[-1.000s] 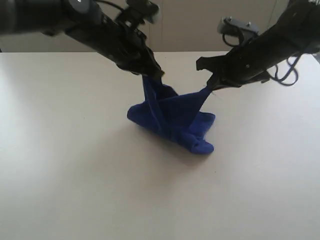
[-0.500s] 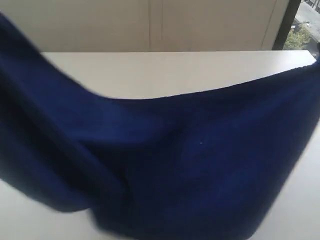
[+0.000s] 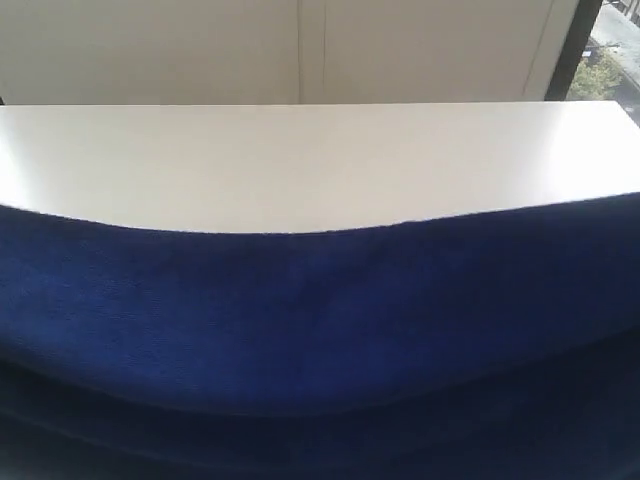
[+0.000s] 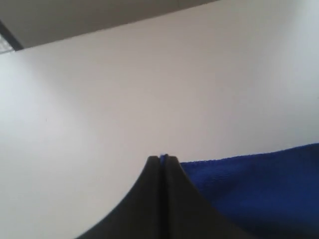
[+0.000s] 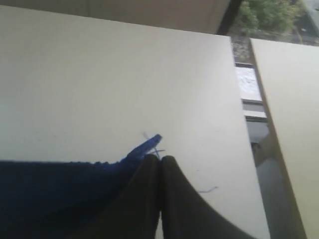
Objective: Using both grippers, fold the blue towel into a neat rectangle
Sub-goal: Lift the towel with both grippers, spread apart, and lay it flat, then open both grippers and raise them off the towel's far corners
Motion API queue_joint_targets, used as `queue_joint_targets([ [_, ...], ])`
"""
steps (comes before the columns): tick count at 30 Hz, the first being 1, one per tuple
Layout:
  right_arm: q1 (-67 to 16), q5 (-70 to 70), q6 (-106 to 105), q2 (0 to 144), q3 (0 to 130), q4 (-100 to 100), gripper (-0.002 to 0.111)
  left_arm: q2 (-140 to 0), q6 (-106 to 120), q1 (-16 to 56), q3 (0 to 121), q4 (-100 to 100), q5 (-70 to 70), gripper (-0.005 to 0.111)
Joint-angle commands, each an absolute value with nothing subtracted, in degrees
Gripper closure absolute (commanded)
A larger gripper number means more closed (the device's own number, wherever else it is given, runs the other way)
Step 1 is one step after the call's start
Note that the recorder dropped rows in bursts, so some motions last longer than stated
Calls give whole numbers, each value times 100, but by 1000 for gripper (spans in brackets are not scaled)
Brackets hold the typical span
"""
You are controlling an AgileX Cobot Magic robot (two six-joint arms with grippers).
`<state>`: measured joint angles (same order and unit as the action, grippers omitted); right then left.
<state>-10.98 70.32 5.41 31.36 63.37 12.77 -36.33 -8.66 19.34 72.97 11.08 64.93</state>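
Exterior view: the blue towel point(image 3: 320, 330), a second ago a crumpled heap pinched up from the middle of the bench point(image 3: 300, 160), now hangs spread across the whole width of the frame close to the camera. Its upper hem sags in a shallow curve from left to right. Both arms have gone from this view, and the cloth itself hides the near half of the bench. The far half shows bare up to the pale wall point(image 3: 200, 50), with a window point(image 3: 610, 50) at the far right. Judged from this, the towel has been shaken open and stretched between two corners, ready to be laid flat for a first fold.

Left wrist view: the left claw point(image 4: 162, 160) is clenched, a sliver of blue caught at its tip. The towel's hem runs off from it, above the pale bench.

Right wrist view: the right claw point(image 5: 160, 159) is clenched on the other corner, whose point pokes out just beyond the jaws. A few loose threads point(image 5: 207, 190) hang from that corner, above the bench near its right edge. That edge is close, so cloth laid down here could overhang.
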Motion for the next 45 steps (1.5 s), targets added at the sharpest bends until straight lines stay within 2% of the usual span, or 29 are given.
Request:
queue_joint_targets([
  [1,-1084,6871,1111,3756,5960,1966,108,-3897,-1551,1934,6421,1663,6449,107],
  [7,-1084,5078,2236,5419,5123,2897,108,-5315,-2705,1934,5177,2410,4321,107],
  [11,-1084,3813,3181,7016,4924,3719,108,-6934,-4120,1708,4807,3604,2612,107],
  [16,-1019,2558,5136,8883,5113,5506,108,-8768,-5319,1092,4933,4595,812,107],
  [22,-775,2294,6185,10523,5832,6652,108,-10335,-5405,525,5617,4605,-488,107],
  [33,-352,2145,6185,11783,7086,6662,108,-11482,-5405,472,7059,4605,-351,107],
  [40,-336,1993,6173,12024,7267,6662,108,-11699,-5393,472,7241,4605,-39,107],
  [43,-336,1919,6173,12024,7267,6662,100,-11720,-5404,472,7264,4605,137,97],
  [45,-336,1910,6173,12024,7267,6662,88,-11730,-5404,472,7264,4605,166,80],
])
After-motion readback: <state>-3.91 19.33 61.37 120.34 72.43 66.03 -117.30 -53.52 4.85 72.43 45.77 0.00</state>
